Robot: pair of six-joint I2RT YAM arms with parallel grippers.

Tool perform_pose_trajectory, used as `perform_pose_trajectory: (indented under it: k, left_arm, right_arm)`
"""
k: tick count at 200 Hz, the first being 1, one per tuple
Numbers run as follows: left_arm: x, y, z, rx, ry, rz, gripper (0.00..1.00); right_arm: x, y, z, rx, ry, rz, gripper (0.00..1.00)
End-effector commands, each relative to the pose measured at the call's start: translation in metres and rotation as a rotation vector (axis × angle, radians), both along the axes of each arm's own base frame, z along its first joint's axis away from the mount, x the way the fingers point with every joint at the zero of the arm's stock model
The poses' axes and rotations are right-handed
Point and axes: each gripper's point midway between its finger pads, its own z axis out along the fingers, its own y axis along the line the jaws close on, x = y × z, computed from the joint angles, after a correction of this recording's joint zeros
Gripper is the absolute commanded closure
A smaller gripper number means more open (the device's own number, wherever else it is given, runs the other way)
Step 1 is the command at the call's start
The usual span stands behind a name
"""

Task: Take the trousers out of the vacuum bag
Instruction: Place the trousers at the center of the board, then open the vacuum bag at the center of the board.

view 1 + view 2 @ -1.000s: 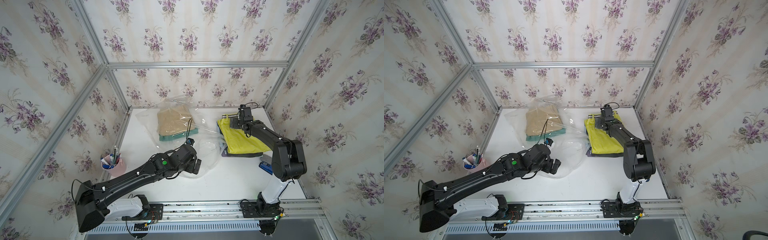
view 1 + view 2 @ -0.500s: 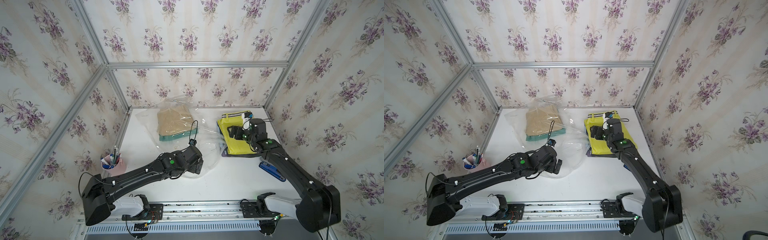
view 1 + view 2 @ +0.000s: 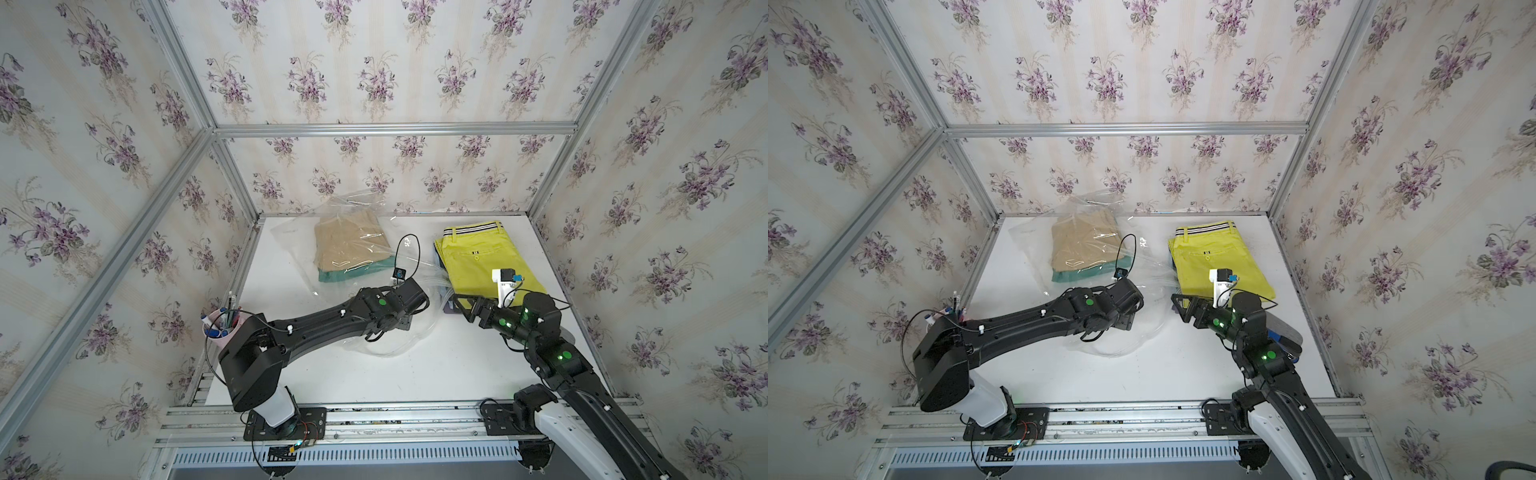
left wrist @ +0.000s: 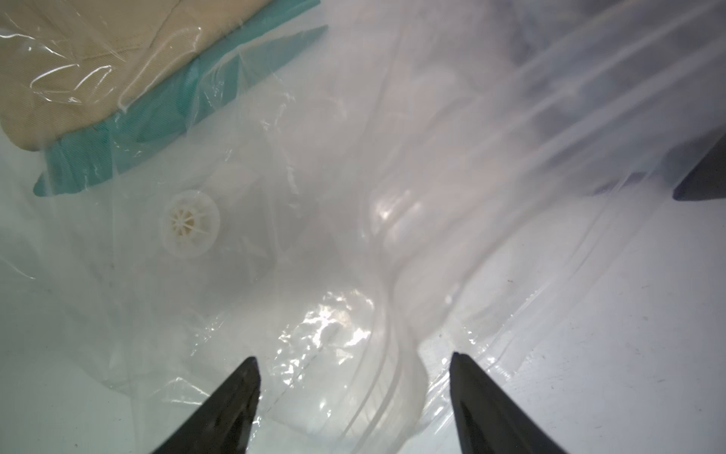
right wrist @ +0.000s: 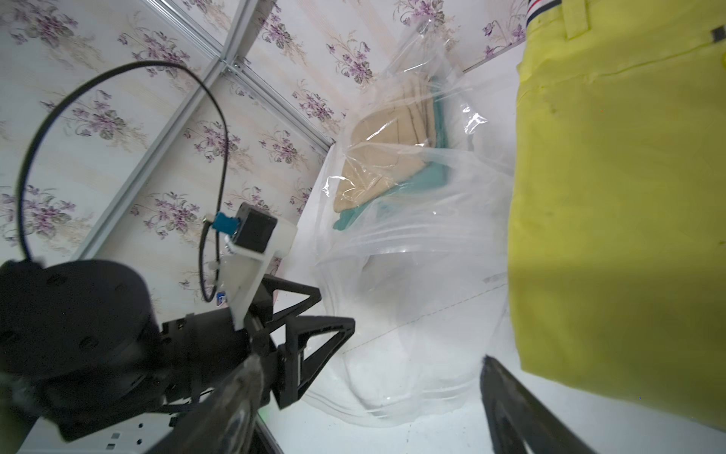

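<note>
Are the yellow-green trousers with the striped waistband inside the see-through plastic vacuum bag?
No, the yellow-green trousers lie uncovered beside the see-through plastic vacuum bag, which holds the tan trousers and the teal trousers.

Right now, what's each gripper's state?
Left gripper: open, jaws on either side of the vacuum bag edge, not clamped on it.
Right gripper: open, holding nothing, beside the yellow-green trousers.

Catching the vacuum bag [image 4: 314,255] sprawling see-through and crinkly right under the left gripper [image 4: 353,357], its bunched rim running between the fingertips. Seeing tan trousers [image 3: 345,245] inside, folded flat atop teal green trousers [image 3: 332,275], just beyond that gripper. Spotting yellow-green trousers [image 3: 478,262], striped waistband, lying flat outside the bag, just beyond the right gripper [image 3: 1179,308].
</note>
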Motion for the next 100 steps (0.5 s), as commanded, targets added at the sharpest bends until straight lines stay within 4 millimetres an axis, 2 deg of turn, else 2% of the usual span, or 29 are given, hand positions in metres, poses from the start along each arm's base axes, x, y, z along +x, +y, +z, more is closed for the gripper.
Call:
perform_pose_trajectory:
  k: [1,33,36,45,66,100]
  left_arm:
    - [0.005,0.005,-0.001,0.014,0.000,0.022,0.40]
    - [0.010,0.013,0.003,-0.010,0.009,0.042,0.75]
    - [0.011,0.014,0.005,-0.013,0.006,0.042,0.78]
    - [0.011,0.016,0.009,-0.015,-0.002,0.041,0.85]
    - [0.009,0.021,0.024,-0.023,-0.022,0.029,0.95]
    - [0.002,0.029,0.049,-0.040,-0.040,0.017,1.00]
  right_arm:
    - [-0.014,0.012,-0.001,0.092,0.031,0.050,0.16]
    - [-0.028,0.032,-0.021,0.122,0.075,0.104,0.18]
    - [-0.035,0.040,-0.023,0.119,0.080,0.137,0.19]
    - [-0.039,0.049,-0.025,0.114,0.083,0.155,0.20]
    - [-0.045,0.071,-0.028,0.108,0.085,0.193,0.23]
    - [-0.048,0.107,-0.043,0.097,0.116,0.208,0.31]
